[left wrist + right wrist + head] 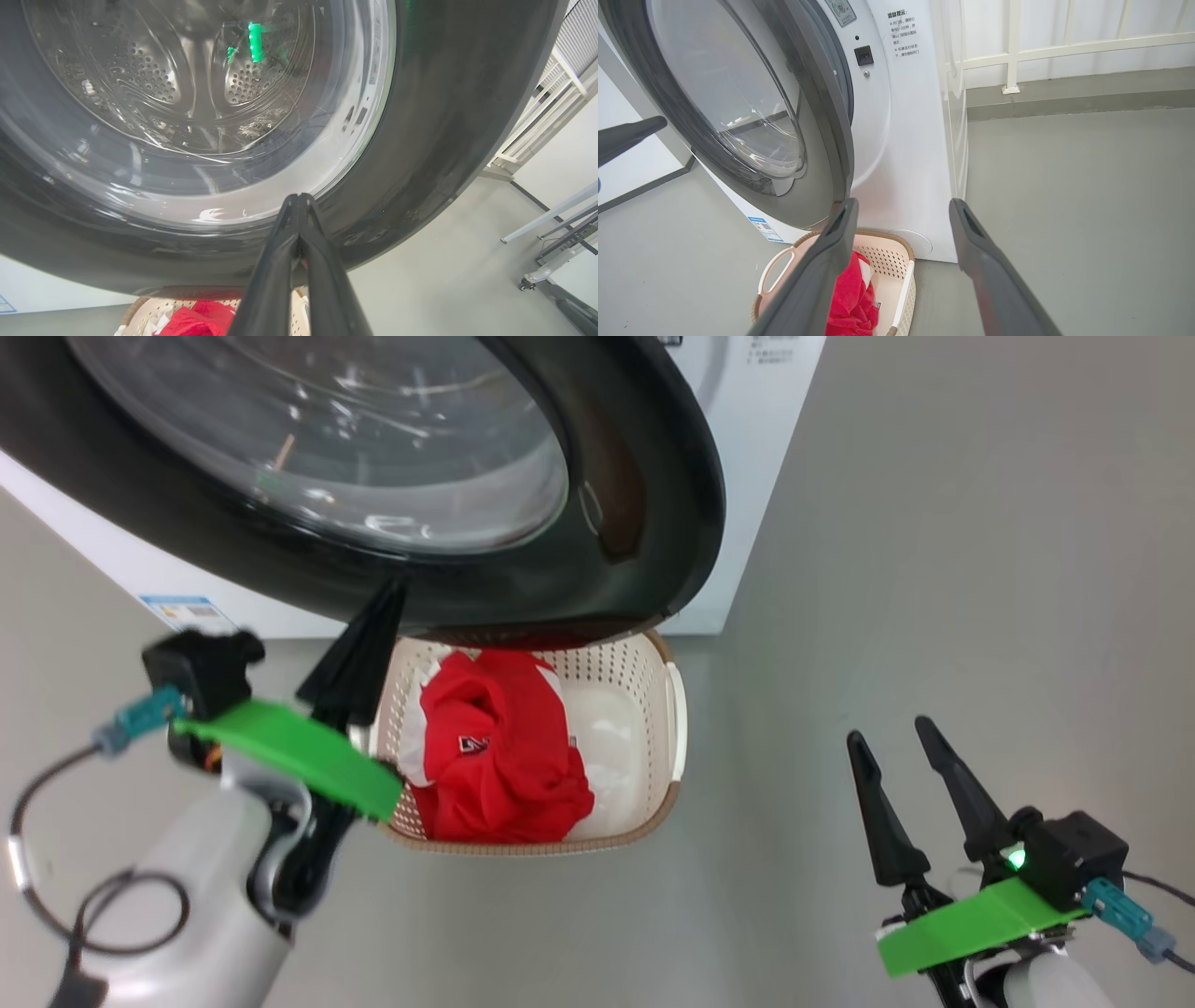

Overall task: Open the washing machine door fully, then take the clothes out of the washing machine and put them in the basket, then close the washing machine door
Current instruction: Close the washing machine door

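Stage: the red clothes (495,756) lie heaped in the perforated basket (674,709) on the floor, so judging by that, only closing the washing machine door (653,476) is left.
Door: ajar, standing at an angle off the white washing machine (915,140); its lower edge hangs right above the basket's back rim.
Left gripper (392,593): fingers pressed together, tips at the glossy black ring just below the glass window (187,116); contact looks likely, though I cannot be sure.
Right gripper (889,729): spread wide, holding nothing, well apart from the door.
Risk, slip: the narrow tips may skid off the slick curved ring if they push at a slant.
Risk, latch: too soft a push may leave the door unlatched.
Risk, basket: the arm following the door could knock the basket.
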### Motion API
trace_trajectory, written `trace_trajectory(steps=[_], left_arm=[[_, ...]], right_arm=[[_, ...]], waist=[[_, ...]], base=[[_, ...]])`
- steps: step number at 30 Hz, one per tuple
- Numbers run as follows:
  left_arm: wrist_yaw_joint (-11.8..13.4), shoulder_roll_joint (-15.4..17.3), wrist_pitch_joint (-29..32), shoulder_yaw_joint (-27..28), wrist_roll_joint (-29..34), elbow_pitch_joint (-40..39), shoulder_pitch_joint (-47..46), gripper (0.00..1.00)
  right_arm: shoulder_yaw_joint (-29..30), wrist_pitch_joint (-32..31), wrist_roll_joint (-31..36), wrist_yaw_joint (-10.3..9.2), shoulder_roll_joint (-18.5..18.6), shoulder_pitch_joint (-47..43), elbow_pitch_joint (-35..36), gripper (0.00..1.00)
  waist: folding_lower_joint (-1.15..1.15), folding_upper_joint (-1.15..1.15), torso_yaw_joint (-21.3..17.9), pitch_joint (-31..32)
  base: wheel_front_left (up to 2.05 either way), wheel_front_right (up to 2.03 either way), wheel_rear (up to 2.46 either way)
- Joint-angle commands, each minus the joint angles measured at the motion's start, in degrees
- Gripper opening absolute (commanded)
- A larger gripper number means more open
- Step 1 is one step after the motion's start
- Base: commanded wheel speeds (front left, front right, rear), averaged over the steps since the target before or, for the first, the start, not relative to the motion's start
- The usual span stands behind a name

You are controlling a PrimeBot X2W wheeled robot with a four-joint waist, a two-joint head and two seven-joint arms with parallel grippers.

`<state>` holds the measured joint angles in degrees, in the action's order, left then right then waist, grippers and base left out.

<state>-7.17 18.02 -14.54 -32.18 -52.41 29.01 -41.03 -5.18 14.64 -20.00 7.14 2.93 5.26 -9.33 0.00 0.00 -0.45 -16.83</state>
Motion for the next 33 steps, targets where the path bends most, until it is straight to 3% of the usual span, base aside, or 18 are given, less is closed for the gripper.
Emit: trace_trajectory(steps=[1,3,8,12,16,17,20,33], left_arm=[[-0.32,1.45,-0.46,3.43,1.49,-1.63,2.06,0.00],[-0.32,1.22,-0.46,5.24,2.87,-1.95,4.97,0.00],[-0.32,0.81,-0.46,9.54,7.47,-2.69,11.65,0.36],[-0.32,0.40,-0.46,13.59,10.89,-3.19,16.52,0.54],[-0.32,-0.17,-0.46,17.96,13.61,-4.12,21.34,0.84],[-0.32,-0.17,-0.46,17.96,13.61,-4.12,21.34,0.84],[-0.32,-0.66,-0.46,21.14,15.23,-4.87,24.87,0.97],[-0.32,-4.51,-0.46,33.73,23.46,-11.19,35.88,1.00]], right_arm=[[-0.88,0.36,0.83,0.35,-0.05,-1.10,1.13,1.00],[-0.56,0.36,1.04,0.35,-0.05,-2.19,1.08,1.00],[0.47,0.36,1.44,0.35,-0.05,-4.93,1.16,1.00],[1.10,0.36,1.50,0.35,-0.05,-6.75,1.24,1.00],[1.64,0.36,1.45,0.35,-0.05,-8.06,1.42,1.00],[1.64,0.36,1.45,0.35,-0.05,-8.06,1.42,1.00],[1.84,0.36,1.47,0.35,-0.05,-8.87,1.55,1.00],[3.98,0.36,1.75,0.35,-0.05,-12.17,2.20,1.00]], waist=[[0.00,0.00,0.98,2.77],[0.00,0.00,1.14,3.92],[0.00,0.00,1.30,6.24],[0.00,0.00,0.95,7.60],[0.00,0.00,0.34,8.53],[0.00,0.00,0.34,8.53],[0.00,0.00,-0.30,9.31],[0.00,0.00,-2.14,11.82]], base=[[0.00,0.00,0.00],[0.00,0.00,0.00],[0.00,0.00,0.00],[0.00,0.00,0.00],[0.00,0.00,0.00],[0.00,0.00,0.00],[0.00,0.00,0.00],[0.00,0.00,0.00]])
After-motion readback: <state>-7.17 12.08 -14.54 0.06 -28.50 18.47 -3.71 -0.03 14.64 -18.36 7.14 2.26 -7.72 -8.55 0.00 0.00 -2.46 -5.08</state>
